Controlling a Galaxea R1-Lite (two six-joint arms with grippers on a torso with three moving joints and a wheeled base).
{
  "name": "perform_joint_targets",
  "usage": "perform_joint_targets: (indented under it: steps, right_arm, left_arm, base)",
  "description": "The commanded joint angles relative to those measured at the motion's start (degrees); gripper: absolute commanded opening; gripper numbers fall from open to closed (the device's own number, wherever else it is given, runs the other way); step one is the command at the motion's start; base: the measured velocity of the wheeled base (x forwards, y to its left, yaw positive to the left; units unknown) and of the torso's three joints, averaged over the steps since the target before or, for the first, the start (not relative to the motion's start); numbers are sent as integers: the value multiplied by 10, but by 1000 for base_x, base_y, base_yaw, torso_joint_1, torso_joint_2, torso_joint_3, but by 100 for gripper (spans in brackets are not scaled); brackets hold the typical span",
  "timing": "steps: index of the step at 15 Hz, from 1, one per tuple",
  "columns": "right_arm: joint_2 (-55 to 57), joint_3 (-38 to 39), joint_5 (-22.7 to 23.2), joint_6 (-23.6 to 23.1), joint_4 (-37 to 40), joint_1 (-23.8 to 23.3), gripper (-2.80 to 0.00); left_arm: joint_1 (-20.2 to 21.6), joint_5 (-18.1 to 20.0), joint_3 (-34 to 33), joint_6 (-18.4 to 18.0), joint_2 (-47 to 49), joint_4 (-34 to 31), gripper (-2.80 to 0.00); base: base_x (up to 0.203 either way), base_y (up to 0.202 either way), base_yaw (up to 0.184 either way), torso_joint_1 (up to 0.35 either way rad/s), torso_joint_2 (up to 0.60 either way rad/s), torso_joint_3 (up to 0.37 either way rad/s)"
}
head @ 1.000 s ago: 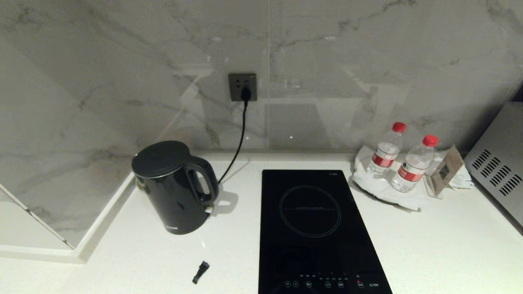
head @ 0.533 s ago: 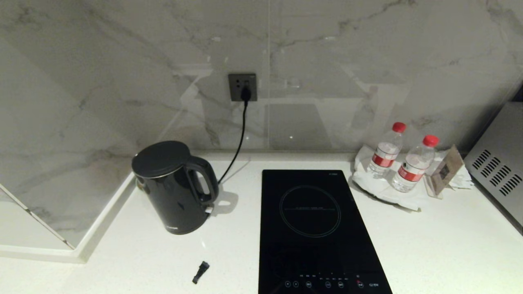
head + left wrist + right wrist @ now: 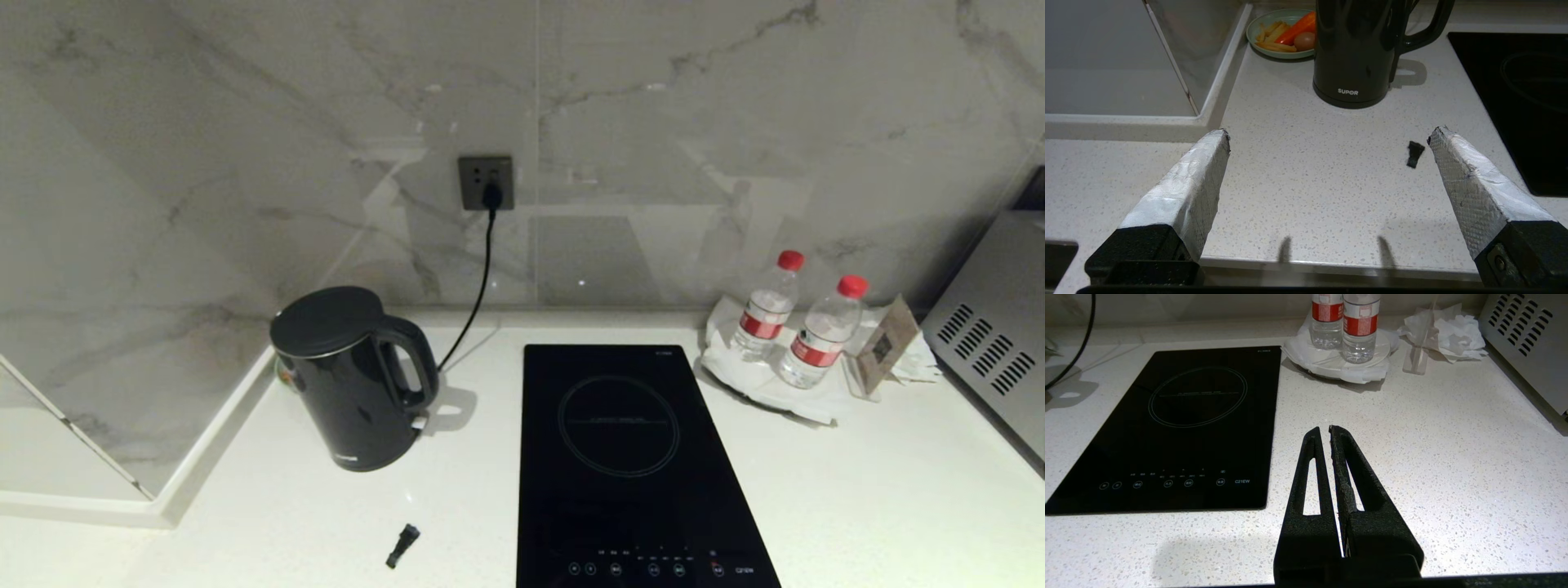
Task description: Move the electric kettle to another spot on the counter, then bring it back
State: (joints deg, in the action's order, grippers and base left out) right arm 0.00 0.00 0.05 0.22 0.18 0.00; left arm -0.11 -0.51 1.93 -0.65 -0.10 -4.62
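Note:
The electric kettle [image 3: 351, 384] is a glossy black jug that stands upright at the back left of the white speckled counter [image 3: 857, 490], handle toward the hob. In the left wrist view the kettle [image 3: 1355, 49] is well ahead of my left gripper [image 3: 1331, 132], which hangs open and empty over the counter's [image 3: 1310, 183] front edge. My right gripper [image 3: 1324, 428] is shut on nothing, low over the counter [image 3: 1433, 457] to the right of the hob. Neither gripper shows in the head view.
A black induction hob [image 3: 620, 457] lies right of the kettle. Two water bottles [image 3: 763, 306] and a metal appliance [image 3: 996, 351] stand at the back right. A small black piece [image 3: 402, 545] lies near the front. A plate of food [image 3: 1282, 30] sits behind the kettle. A cord [image 3: 482, 269] hangs from the wall socket.
The whole head view has shifted slightly, so the camera moved. The kettle and the other things keep their places on the counter.

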Motion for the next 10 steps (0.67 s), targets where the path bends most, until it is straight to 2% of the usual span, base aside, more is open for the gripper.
perform_joint_targets:
  steps: [1,8,10]
  right_arm:
    - [-1,0,0,0,0,0,-280]
    - [0,0,0,0,0,0,-280]
    - [0,0,0,0,0,0,-280]
  left_arm:
    - [-1,0,1,5,2,0,0]
    - [1,1,1,3,2,0,0]
    - [1,3,0,-17,2,0,0]
  base:
    - [0,0,0,0,5,186]
    - [0,0,0,0,1,199]
    - [0,0,0,1,-1,166]
